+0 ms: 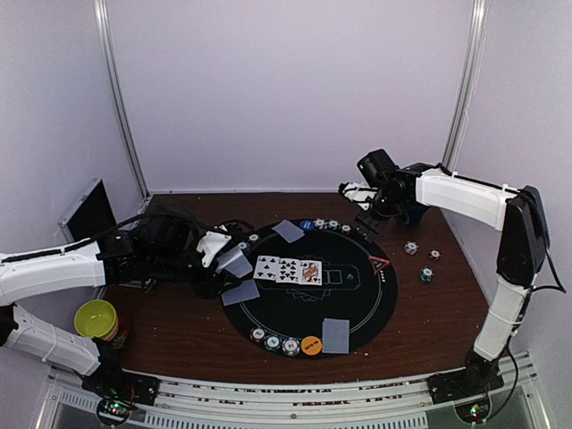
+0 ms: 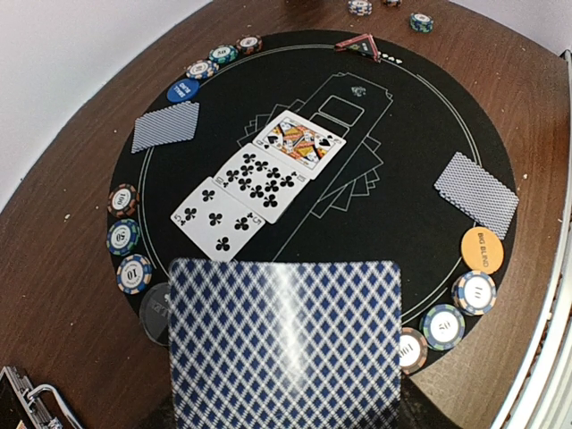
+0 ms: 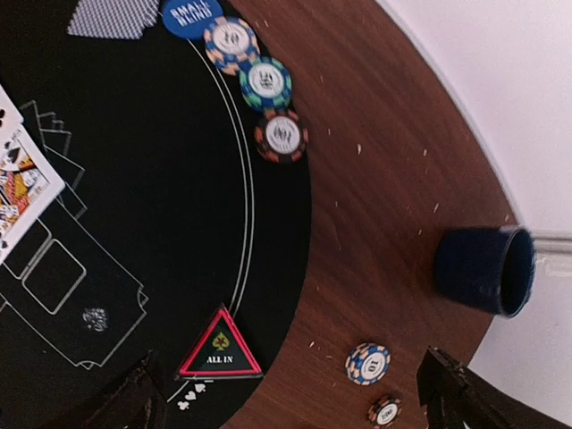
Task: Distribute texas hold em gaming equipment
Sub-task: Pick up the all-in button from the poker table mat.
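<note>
My left gripper [image 1: 222,257] hovers over the left rim of the round black mat [image 1: 357,308], shut on grey-blue-backed cards [image 2: 286,344] that hide its fingers in the left wrist view. Three cards lie face up [image 1: 288,270] mid-mat, with face-down cards [image 1: 335,335] at several seats. Striped chips [image 1: 273,342] sit beside an orange button [image 1: 311,345]; more chips [image 3: 266,82] sit by a blue button [image 3: 192,15]. My right gripper [image 3: 290,404] is open and empty above the mat's far right rim, over the red triangle marker [image 3: 220,346] and two loose chips [image 3: 367,364].
A dark blue cup [image 3: 487,268] stands on the wooden table behind the right gripper. A yellow-green bowl [image 1: 96,319] sits at the near left by the left arm. A metal case [image 1: 88,210] stands at the far left. More loose chips [image 1: 427,274] lie right of the mat.
</note>
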`<state>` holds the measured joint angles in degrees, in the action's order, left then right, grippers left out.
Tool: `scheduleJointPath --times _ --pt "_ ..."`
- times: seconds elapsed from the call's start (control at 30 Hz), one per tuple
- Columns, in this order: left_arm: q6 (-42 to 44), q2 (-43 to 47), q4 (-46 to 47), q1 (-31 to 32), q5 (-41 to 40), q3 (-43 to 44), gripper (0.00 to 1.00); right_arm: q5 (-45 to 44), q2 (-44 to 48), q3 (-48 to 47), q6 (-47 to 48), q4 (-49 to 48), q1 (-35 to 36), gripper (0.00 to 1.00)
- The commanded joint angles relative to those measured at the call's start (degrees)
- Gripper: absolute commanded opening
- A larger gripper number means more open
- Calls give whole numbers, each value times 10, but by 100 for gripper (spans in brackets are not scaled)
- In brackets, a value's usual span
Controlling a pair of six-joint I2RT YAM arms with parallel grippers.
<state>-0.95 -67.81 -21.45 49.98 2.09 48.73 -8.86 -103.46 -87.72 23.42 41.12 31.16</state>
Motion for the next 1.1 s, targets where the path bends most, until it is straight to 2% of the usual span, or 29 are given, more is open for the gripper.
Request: scheduleJointPath --times 0.0,0.27,0.5,0.57,0.8,1.07 --pt "1 14 23 2 -8 4 59 80 31 48 -51 -20 -70 100" --pt "0 19 23 2 -8 5 59 142 35 134 -19 -34 -118 100" --pt "1 22 23 2 -10 5 59 218 7 127 -70 -25 -139 100" --pt "1 23 22 2 -12 4 59 237 3 128 -56 -21 -139 100" --pt "2 20 22 3 -9 4 59 242 10 148 41 -14 -139 100" --pt "2 20 22 2 -12 4 59 217 -25 142 65 -4 -139 97"
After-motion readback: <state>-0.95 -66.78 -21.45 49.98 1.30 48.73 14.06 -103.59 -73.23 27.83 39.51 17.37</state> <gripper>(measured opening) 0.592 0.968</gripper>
